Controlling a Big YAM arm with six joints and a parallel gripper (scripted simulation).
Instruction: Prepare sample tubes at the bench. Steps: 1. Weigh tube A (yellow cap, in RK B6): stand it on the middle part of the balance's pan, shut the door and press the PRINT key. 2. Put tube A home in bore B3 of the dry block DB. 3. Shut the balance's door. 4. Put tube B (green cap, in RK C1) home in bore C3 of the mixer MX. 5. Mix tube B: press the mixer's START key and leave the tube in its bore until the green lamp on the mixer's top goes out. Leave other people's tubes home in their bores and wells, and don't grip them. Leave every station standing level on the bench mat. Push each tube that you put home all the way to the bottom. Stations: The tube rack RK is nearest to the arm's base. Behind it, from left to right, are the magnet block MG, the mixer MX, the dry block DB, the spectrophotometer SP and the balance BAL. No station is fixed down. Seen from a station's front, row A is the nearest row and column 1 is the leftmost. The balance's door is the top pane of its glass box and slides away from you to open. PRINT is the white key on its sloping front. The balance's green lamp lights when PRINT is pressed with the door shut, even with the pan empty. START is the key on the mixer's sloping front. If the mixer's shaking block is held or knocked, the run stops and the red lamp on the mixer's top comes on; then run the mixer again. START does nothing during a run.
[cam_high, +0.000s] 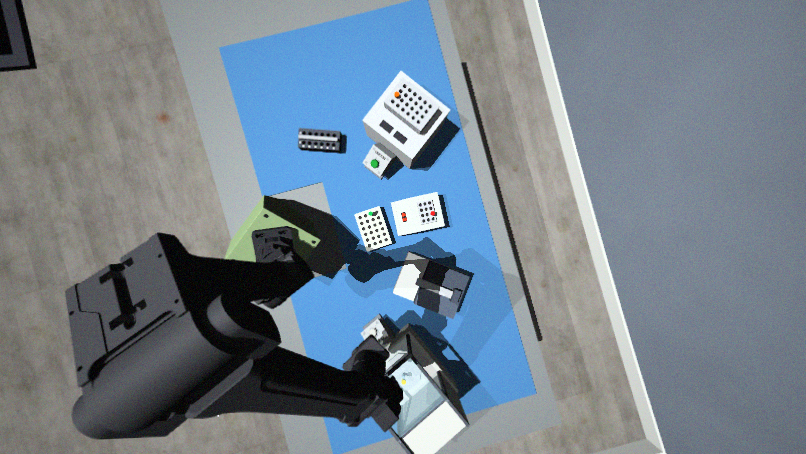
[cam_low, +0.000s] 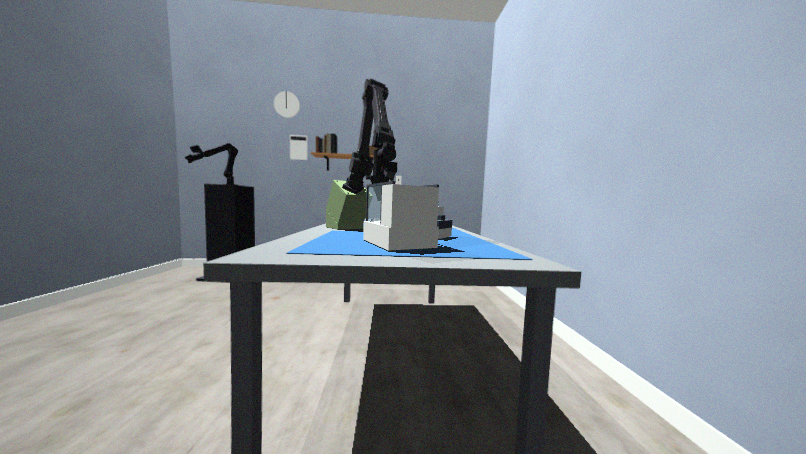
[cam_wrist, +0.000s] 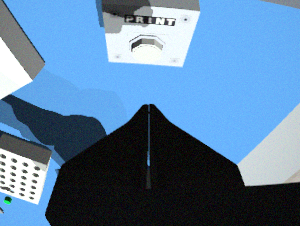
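Tube A (cam_high: 403, 381), yellow-capped, is inside the balance's (cam_high: 437, 433) (cam_low: 414, 217) (cam_wrist: 112, 47) glass box. The gripper (cam_high: 369, 349) (cam_low: 383, 173) (cam_wrist: 148, 113) has its fingers clenched on nothing, near the white PRINT key (cam_high: 374, 331) (cam_wrist: 147, 50). Green-capped tube B (cam_high: 370, 213) (cam_wrist: 7, 200) stands in the tube rack (cam_high: 373, 228) (cam_wrist: 25, 172).

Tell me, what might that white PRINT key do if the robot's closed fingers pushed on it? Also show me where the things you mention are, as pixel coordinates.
The PRINT key (cam_high: 374, 330) (cam_wrist: 147, 50) would probably sink a little and stay in line, since it sits in a collar. The small sloping front (cam_wrist: 120, 56) around it might make a slightly off-square push slide.
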